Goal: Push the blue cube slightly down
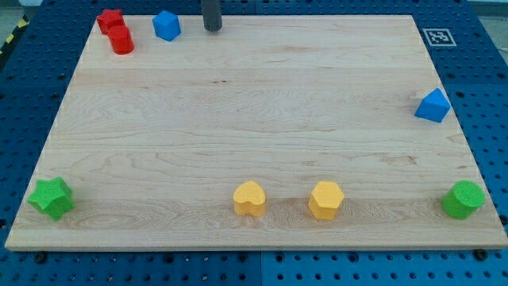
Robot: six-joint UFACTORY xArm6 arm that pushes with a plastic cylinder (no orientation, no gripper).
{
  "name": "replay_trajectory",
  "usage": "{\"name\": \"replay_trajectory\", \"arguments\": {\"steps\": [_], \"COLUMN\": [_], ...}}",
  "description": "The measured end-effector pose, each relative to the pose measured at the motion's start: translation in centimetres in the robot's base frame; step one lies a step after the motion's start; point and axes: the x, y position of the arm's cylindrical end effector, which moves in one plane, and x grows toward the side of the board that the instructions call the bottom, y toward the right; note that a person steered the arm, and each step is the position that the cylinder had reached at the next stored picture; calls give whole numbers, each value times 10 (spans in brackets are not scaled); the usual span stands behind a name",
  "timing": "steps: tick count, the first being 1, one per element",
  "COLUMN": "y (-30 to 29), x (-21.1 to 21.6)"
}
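Observation:
The blue cube sits near the board's top edge, left of centre. My tip rests on the board just to the right of it, at about the same height in the view, with a small gap between them. The dark rod comes down from the view's top. A second blue block, a triangle, lies near the right edge.
A red star and a red cylinder touch each other left of the blue cube. A green star is at the bottom left and a green cylinder at the bottom right. A yellow heart and a yellow hexagon lie near the bottom edge.

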Motion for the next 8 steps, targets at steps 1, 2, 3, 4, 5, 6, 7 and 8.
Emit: {"name": "replay_trajectory", "arguments": {"steps": [1, 2, 3, 4, 5, 6, 7, 8], "y": [-13, -42, -106, -120, -105, -96, -92, -92], "x": [-9, -10, -10, -11, -10, -8, 6, 29]}}
